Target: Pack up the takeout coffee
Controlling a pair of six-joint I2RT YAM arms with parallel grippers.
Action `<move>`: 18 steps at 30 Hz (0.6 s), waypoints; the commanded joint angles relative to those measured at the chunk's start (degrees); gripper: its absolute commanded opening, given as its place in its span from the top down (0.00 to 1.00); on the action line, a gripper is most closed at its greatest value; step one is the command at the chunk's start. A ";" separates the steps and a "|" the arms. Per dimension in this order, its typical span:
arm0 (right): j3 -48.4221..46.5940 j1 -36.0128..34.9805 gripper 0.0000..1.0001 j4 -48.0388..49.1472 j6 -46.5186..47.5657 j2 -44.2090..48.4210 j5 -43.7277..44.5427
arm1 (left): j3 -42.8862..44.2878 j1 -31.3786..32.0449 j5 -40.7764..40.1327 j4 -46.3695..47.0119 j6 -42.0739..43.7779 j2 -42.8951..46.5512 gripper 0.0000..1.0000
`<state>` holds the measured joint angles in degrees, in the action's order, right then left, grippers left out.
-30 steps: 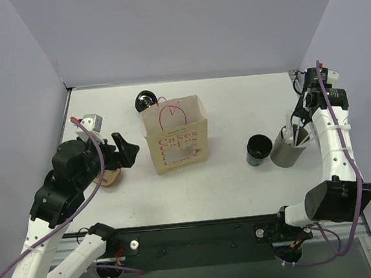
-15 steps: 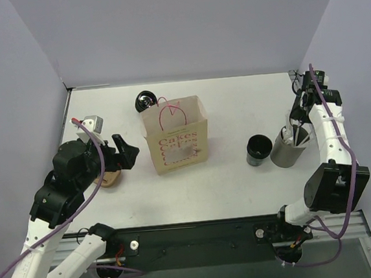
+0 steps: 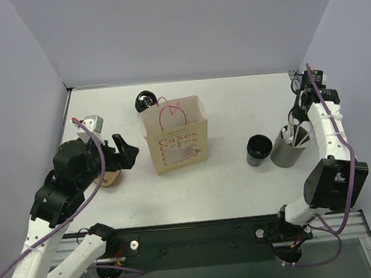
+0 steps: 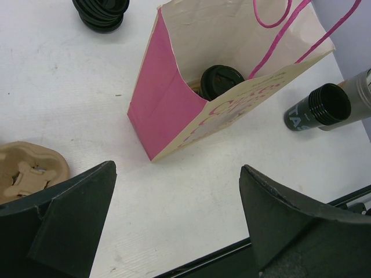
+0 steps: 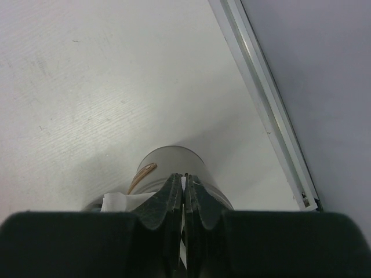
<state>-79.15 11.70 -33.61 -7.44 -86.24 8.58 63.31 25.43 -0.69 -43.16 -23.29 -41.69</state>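
Observation:
A takeout coffee (image 4: 221, 78), a black cup with a black lid, stands inside the open pink paper bag (image 3: 176, 140) (image 4: 168, 98). My left gripper (image 3: 129, 153) (image 4: 178, 168) hangs open just left of the bag, holding nothing. At the far right, my right gripper (image 3: 301, 118) (image 5: 184, 176) points down into the tall grey cup (image 3: 284, 151) (image 5: 174, 162). It is shut on a thin white stick (image 5: 183, 184) that stands in that cup.
A black open-topped cylinder (image 3: 258, 149) (image 4: 317, 109) stands just left of the grey cup. A low black stack (image 3: 145, 101) (image 4: 101, 11) sits behind the bag. A brown cardboard cup carrier (image 3: 109, 178) (image 4: 29, 171) lies under my left arm. The table's right rail (image 5: 272, 116) runs close by.
My right gripper has closed on the white stick in the grey cup, and its wrist has shifted slightly to the left and down. The left arm has not moved.

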 commanded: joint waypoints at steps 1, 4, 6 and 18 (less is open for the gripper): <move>-2.05 -0.01 0.96 -1.37 2.25 5.20 2.32 | 0.41 -0.21 -0.63 1.23 0.70 0.21 0.03; -3.98 -0.10 0.97 -4.00 2.26 7.57 3.37 | 0.15 -0.29 -0.45 2.02 0.44 0.12 0.03; -6.35 -0.45 0.97 -6.19 2.17 8.63 5.38 | -0.03 -0.21 0.07 2.72 0.26 0.12 0.03; -24.97 -8.80 0.99 -9.81 1.81 11.97 15.06 | 0.59 -0.12 2.09 4.57 0.17 -0.14 0.03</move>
<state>-97.58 6.11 -41.47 -6.37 -75.83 17.72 63.22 25.43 -0.14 -41.89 -23.31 -41.85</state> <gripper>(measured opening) 0.043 0.969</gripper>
